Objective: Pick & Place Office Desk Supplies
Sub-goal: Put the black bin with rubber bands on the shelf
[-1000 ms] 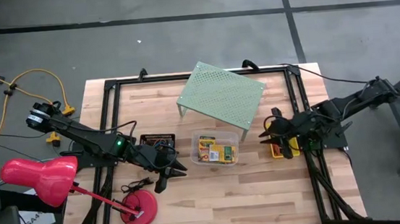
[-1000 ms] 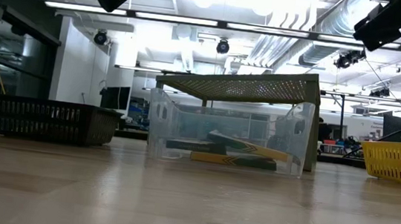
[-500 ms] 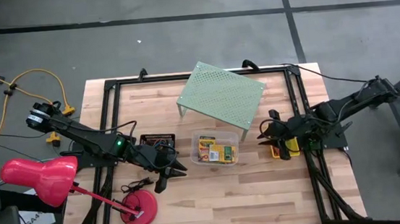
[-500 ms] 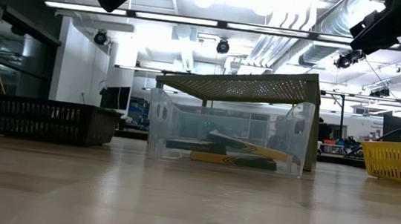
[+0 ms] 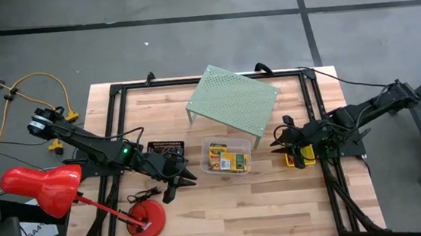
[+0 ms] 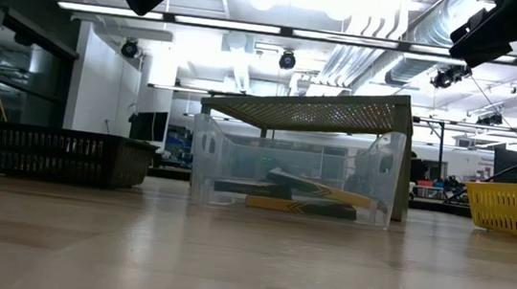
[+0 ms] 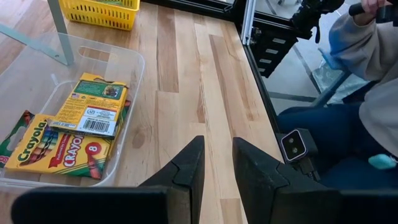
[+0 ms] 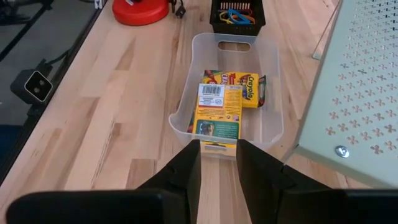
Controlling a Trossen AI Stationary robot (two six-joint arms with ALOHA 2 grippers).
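Crayon boxes (image 5: 226, 160) inside clear tub (image 5: 228, 169), mid-table, between both grippers. Right gripper (image 5: 278, 136) just right of tub, left gripper (image 5: 187, 175) just left; both slightly parted, empty.

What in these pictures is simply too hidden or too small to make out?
- Inside of the yellow basket: high view, right gripper and its arm cover it; left wrist view's edge cuts it.
- Contents of the black mesh tray: a coloured tangle, too small to sort.
- Lower crayon boxes in the clear tub: top box covers them.
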